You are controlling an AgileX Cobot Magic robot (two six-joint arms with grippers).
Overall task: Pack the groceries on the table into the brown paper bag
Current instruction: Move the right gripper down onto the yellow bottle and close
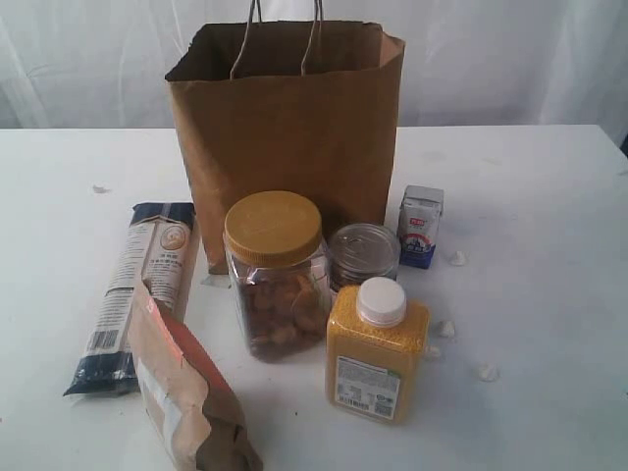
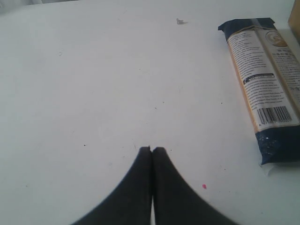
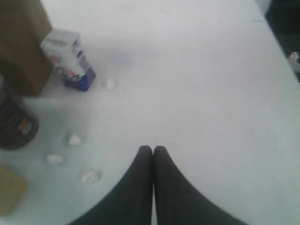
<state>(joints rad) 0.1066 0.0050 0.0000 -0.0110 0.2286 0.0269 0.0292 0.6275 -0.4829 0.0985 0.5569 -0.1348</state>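
The brown paper bag (image 1: 289,132) stands open at the back of the white table (image 1: 549,294). In front of it sit the yellow-lidded jar (image 1: 276,275), the tin can (image 1: 363,253), the yellow white-capped bottle (image 1: 377,348) and the white-blue carton (image 1: 421,226). The long pasta packet (image 1: 137,294) lies at the left, with the brown-orange pouch (image 1: 186,402) at the front. Neither gripper appears in the exterior view. My left gripper (image 2: 152,149) is shut and empty over bare table, apart from the pasta packet (image 2: 265,89). My right gripper (image 3: 153,148) is shut and empty, away from the carton (image 3: 68,58).
Small white crumbs (image 1: 458,258) lie right of the bottle and carton, and one (image 1: 99,188) at the far left. The right wrist view shows crumbs (image 3: 74,139) near the tin can (image 3: 14,124) and the table's far edge (image 3: 276,42). White curtain hangs behind.
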